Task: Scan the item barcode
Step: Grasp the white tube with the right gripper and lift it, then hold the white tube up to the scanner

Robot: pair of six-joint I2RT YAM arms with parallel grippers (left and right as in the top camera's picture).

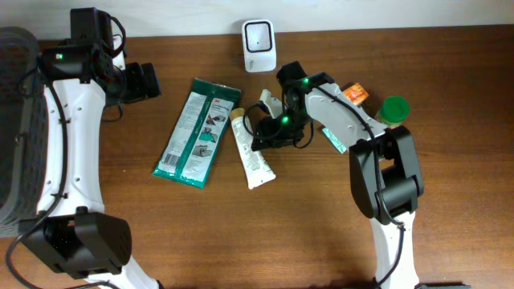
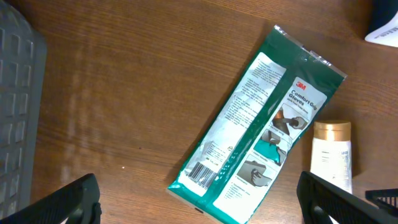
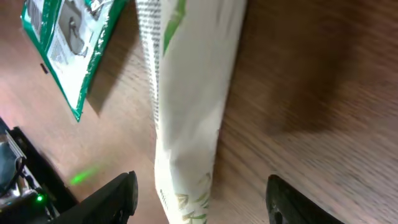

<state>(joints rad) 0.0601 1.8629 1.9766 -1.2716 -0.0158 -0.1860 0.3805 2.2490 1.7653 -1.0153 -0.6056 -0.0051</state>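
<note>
Tube [image 3: 186, 93], blurry, between right claw [image 3: 200, 198] jaws

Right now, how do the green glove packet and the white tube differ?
The glove packet is wide, flat and green; the tube is narrow and white with a gold cap. The packet shows a barcode; I see none on the tube. The right gripper, open, straddles the tube, not the packet. Both lie on the table.

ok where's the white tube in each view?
Overhead: white tube lies at centre, just right of the green glove packet.
Left wrist: white tube at the lower right, gold cap uppermost.
Right wrist: white tube runs top to bottom through the middle.
Shared landmark: green glove packet, centre in left wrist, top left in right wrist.
</note>
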